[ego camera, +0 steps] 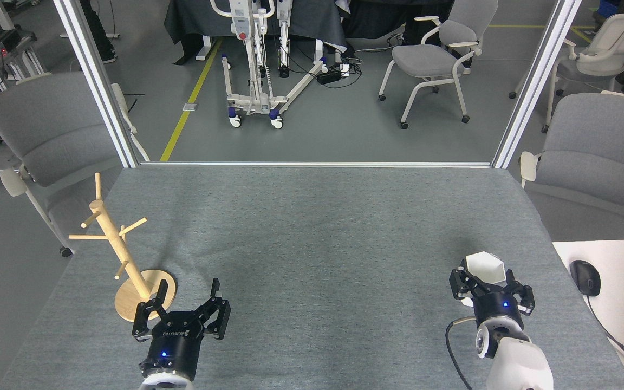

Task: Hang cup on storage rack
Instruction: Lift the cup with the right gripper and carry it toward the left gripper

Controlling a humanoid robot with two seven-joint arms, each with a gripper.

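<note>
Grasp step, judging by the layout: my right gripper (489,286) is at the cup (484,266) and nothing hangs on the storage rack (122,254) yet.

The right gripper's fingers (459,281) are spread either side of the cup's near lower half, one left of it, one right. I can't tell if the pads are pressing or just beside the walls. The cup looks to be on the grey table mat (312,227), not lifted, though its base is hidden behind the gripper.

My left gripper (184,303) is wide open and holds nothing. Its left fingertip overlaps the rack's disc base in view; I can't tell whether they touch.

Next move, as I judge it: confirm a firm closure on the cup, lift it, and carry it across the table to the rack, which is well apart from the right fingers and just beyond the left ones. Then orient the cup so a peg can catch it. The rack is light, so a nudge could tip it.

The cup is matte white and faceted, with a hexagonal rim, mouth up. Only the upper part shows beyond the fingers; no handle is visible from here. The rack is pale wood, a slim post leaning left in view, with several angled pegs, all bare.
</note>
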